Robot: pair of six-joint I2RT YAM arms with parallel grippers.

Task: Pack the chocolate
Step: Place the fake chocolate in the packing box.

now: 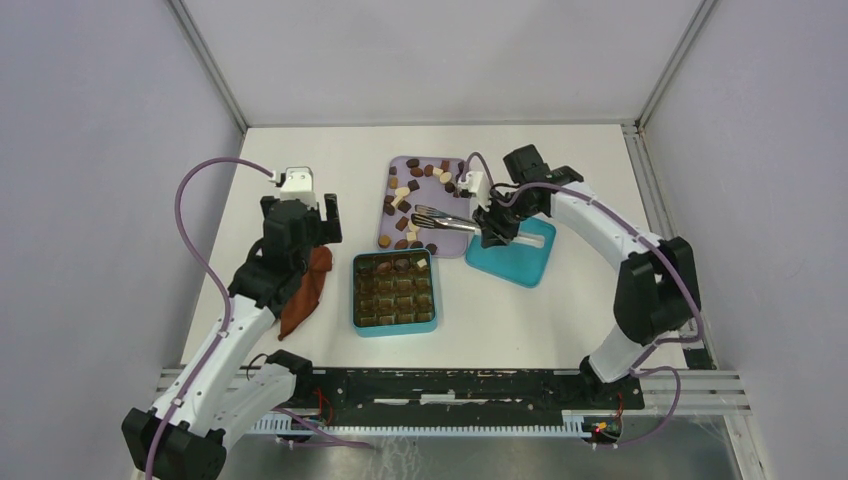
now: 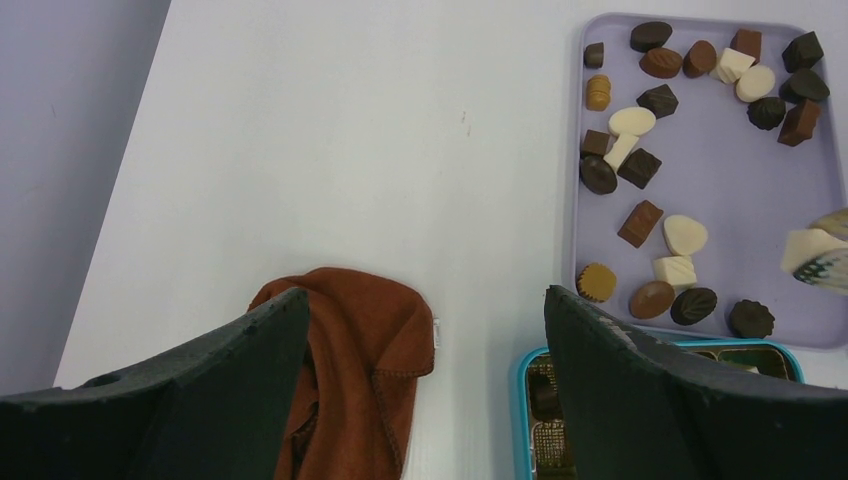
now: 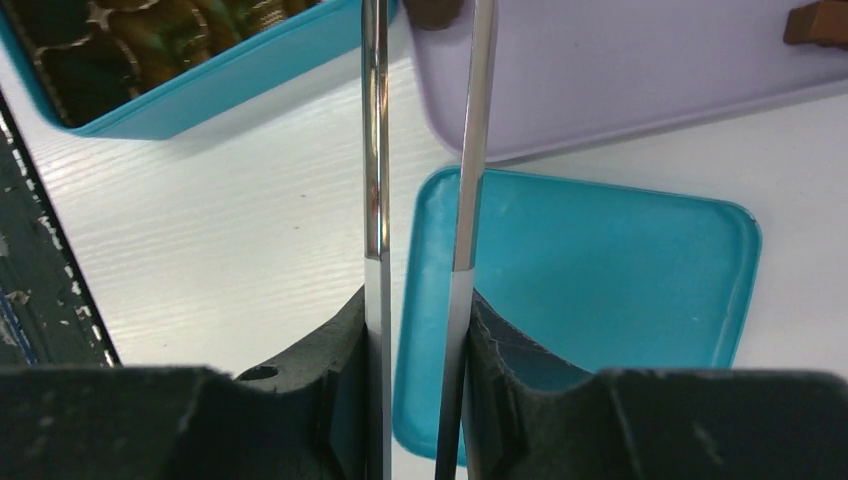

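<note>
Chocolate [image 1: 410, 190] [image 2: 640, 165] lies loose on a lavender tray [image 1: 432, 196] [image 2: 720, 170] as several dark, mid-brown and cream pieces. My right gripper [image 1: 492, 228] [image 3: 418, 300] is shut on metal tongs [image 1: 445, 220] [image 3: 470, 150]. The tong tips reach over the tray beside a cream piece [image 2: 805, 245]; I cannot tell whether they grip it. A teal box [image 1: 395, 330] [image 2: 522, 400] with a brown gridded insert stands in front of the tray. My left gripper [image 1: 300, 222] [image 2: 425, 295] hangs open and empty above the table, left of the box.
A reddish-brown cloth [image 1: 305, 290] [image 2: 350, 350] lies crumpled under my left gripper. The teal lid [image 1: 520, 262] [image 3: 600, 280] lies flat under my right gripper, right of the box. Grey walls close in the table on three sides.
</note>
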